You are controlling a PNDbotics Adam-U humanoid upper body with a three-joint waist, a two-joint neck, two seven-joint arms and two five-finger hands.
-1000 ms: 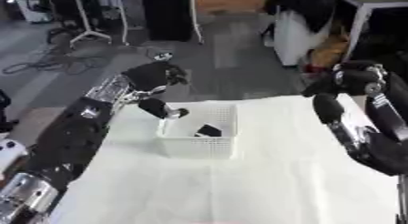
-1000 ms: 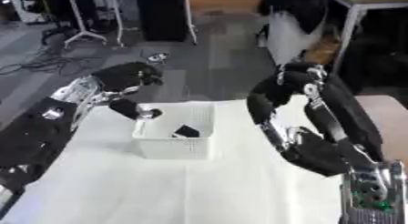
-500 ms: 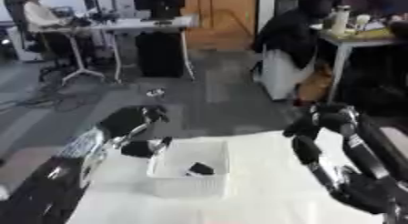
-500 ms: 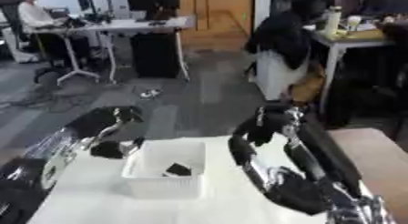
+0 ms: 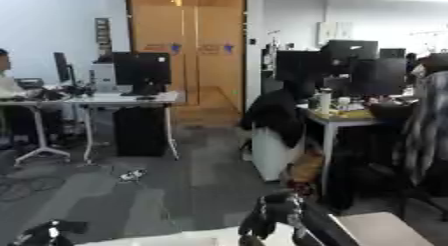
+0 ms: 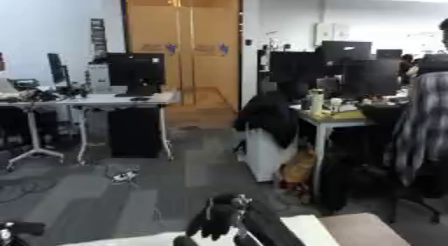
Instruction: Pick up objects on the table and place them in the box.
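The view points up at the room, so the box and the objects on the table are out of sight. Only a sliver of the white-covered table [image 5: 184,238] shows at the bottom edge. My right hand [image 6: 217,219] is raised at the bottom centre, a dark blurred shape on its black arm, with nothing visible in it. A small part of my left hand [image 5: 45,234] shows in the bottom left corner.
Beyond the table lie grey carpet, a desk with monitors [image 5: 140,72] at the left, and a desk with a bottle [image 5: 325,101] at the right. A dark jacket hangs on a chair [image 5: 273,115]. A beige tabletop [image 6: 352,229] sits at the lower right.
The camera has tilted far upward: box and table have dropped out of the picture and the office fills it. Both hands now sit at the bottom edge.
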